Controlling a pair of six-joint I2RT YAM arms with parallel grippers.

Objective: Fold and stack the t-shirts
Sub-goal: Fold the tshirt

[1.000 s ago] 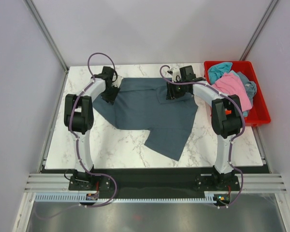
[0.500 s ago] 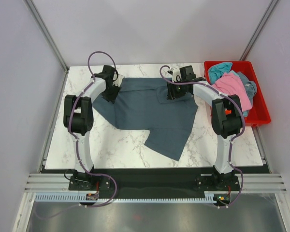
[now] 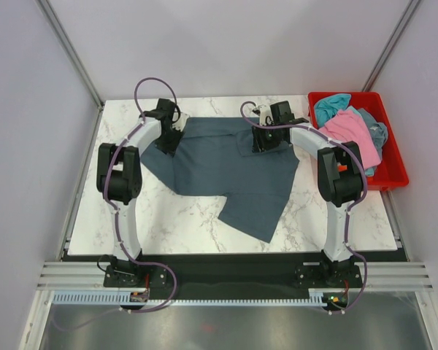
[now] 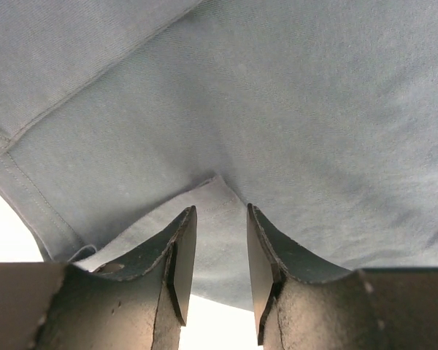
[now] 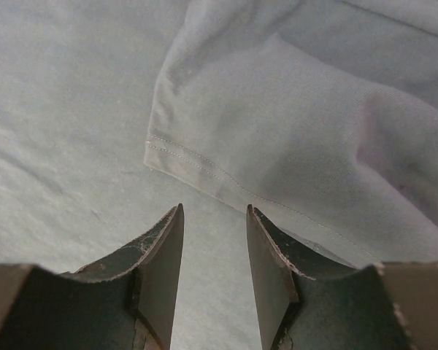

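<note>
a large dark slate-blue cloth t-shirt (image 3: 226,164) lies spread over the far middle of the white marbled surface (image 3: 168,219), mostly flat, with one long flap of it running down toward the near edge and ending in a slanted corner. both arms reach out to its far edge, one at each upper corner. the left arm's fingers (image 4: 184,248) are down at the shirt's far left corner, standing partly apart with a clear gap between them; a folded edge of the blue cloth runs into that gap, and a sliver of the pale surface shows below it, but the two fingers are not pinched together on anything. the right arm's fingers (image 5: 164,255) sit at the far right corner, also partly apart and gripping nothing, with plain blue cloth under them and a stitched hem (image 5: 204,173) of a folded-over layer lying just ahead of the tips. off at the far right corner of the surface stands a red rectangular plastic bin (image 3: 394,175), close beside the spread shirt. inside it a pink t-shirt (image 3: 350,131) is heaped on top, with a teal t-shirt (image 3: 332,104) bunched at the far end and some blue-grey cloth (image 3: 379,135) showing beside the pink one along the bin's right side.
</note>
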